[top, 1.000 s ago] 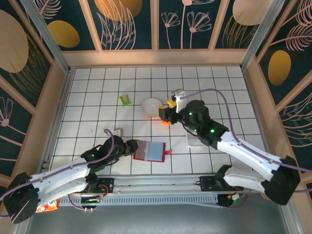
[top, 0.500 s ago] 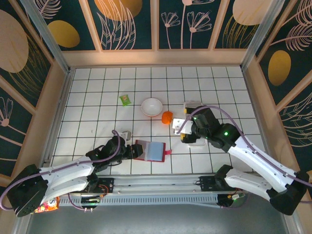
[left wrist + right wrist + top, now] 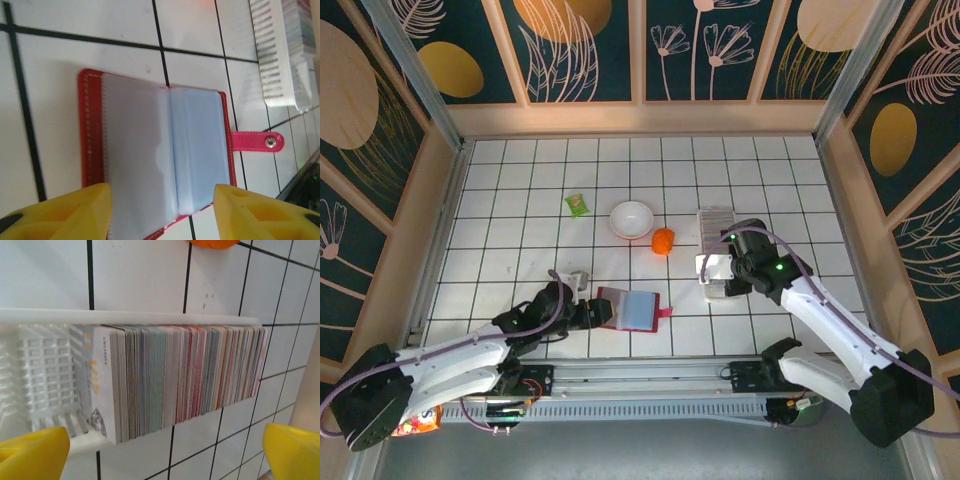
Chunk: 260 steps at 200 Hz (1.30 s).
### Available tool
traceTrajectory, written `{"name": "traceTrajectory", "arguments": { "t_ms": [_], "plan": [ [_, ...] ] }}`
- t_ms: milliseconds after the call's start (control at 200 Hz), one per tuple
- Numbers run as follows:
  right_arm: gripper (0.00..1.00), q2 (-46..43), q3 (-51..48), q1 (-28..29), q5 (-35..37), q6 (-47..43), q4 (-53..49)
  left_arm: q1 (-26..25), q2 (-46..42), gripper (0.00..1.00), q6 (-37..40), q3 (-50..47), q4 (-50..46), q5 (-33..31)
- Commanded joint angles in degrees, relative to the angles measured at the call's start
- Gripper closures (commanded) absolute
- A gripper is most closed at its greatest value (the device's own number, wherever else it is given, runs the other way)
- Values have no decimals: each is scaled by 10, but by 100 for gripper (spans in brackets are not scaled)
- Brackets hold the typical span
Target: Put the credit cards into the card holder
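The card holder (image 3: pixel 628 310) lies opened flat on the tabletop (image 3: pixel 520 180), near the front edge and just beside the left end effector (image 3: pixel 585 312); its pale inner sleeves face up and the snap tab sticks out to the side, so the pockets are ready to receive a card. In the left wrist view the left end effector (image 3: pixel 160 215) is released, its yellow fingers (image 3: pixel 55 210) standing apart on both sides of the holder's near edge; I think it waits there to keep the holder from sliding or folding shut, but I cannot tell if it touches it.

The credit cards (image 3: pixel 185 375) stand on edge, packed in one tight row inside a white tray (image 3: pixel 45 360), well apart from the holder on the right side; this upright packing leaves only thin edges to pinch. The right end effector (image 3: pixel 162 455) hovers over the row with its jaws spread wide, grasping nothing; probably it is open like this so that it can come down around the row and take one card.
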Motion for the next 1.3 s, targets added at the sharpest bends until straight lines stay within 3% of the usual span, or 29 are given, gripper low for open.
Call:
{"name": "traceTrajectory", "arguments": {
  "t_ms": [0,155,230,395,621,801,1116,1296],
  "plan": [
    [1,15,-15,-7,-27,-47,69,-2,-35,41,21,21,-79,-42],
    [1,39,-35,-12,-35,-69,90,-2,-42,42,22,9,-77,-37],
    [1,48,-45,-13,-29,-76,92,-2,-37,50,25,10,-81,-42],
    [1,59,-58,-14,-27,-77,111,-2,-33,53,29,5,-80,-43],
    [1,89,-67,-13,-34,-68,154,-2,-13,71,28,3,-65,-37],
    [2,112,-53,-11,-27,-73,157,-2,4,77,24,-2,-46,-22],
    [35,99,-37,-9,-23,-66,143,-2,11,85,22,-3,-36,-21],
    [45,87,-41,-9,-19,-67,130,-2,18,87,21,0,-33,-15]
  ]
}}
